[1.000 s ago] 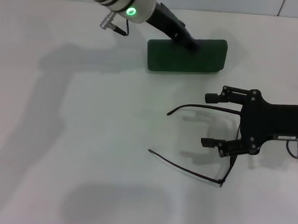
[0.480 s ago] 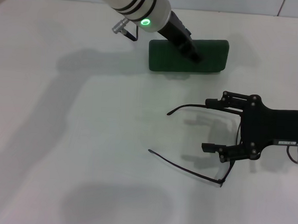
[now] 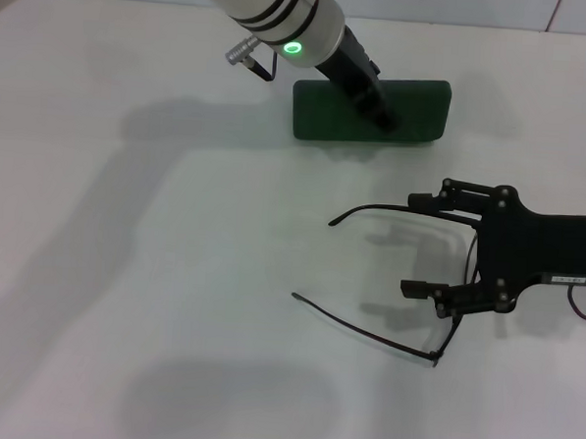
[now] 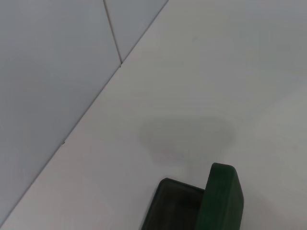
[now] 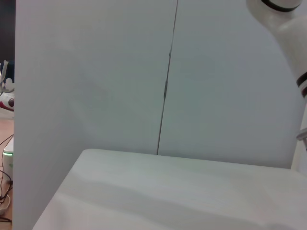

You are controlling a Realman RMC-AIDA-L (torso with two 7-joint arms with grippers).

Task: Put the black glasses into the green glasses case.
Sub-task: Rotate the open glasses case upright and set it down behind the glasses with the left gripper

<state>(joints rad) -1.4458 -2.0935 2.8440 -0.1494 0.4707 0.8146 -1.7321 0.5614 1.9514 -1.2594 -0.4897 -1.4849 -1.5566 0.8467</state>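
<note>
Since half a second ago I see little change: my left arm has slid a touch further right along the dark green rectangular hard glasses case (image 3: 371, 111), and my right gripper (image 3: 419, 244) has crept slightly right, away from the case. A full second back the left arm was noticeably further left, with its tip higher on the case.

The left gripper (image 3: 385, 118) is a black tip pressed against the case front in the head view; I cannot tell how its fingers stand. The left wrist view shows the case (image 4: 201, 203) open, lid raised on edge beside the dark lined tray.

My right gripper hangs wide open over the thin black wire-frame glasses (image 3: 408, 285), one finger (image 3: 439, 201) near the upper temple arm, the other near the frame front, gripping nothing I can make out. The glasses lie unfolded on the white table (image 3: 153, 271), both temple arms stretching left, well apart from the case.

The case sits near the table's far edge, close to the wall. To the left of the glasses the tabletop runs bare and wide; between glasses and case there is a clear strip.
</note>
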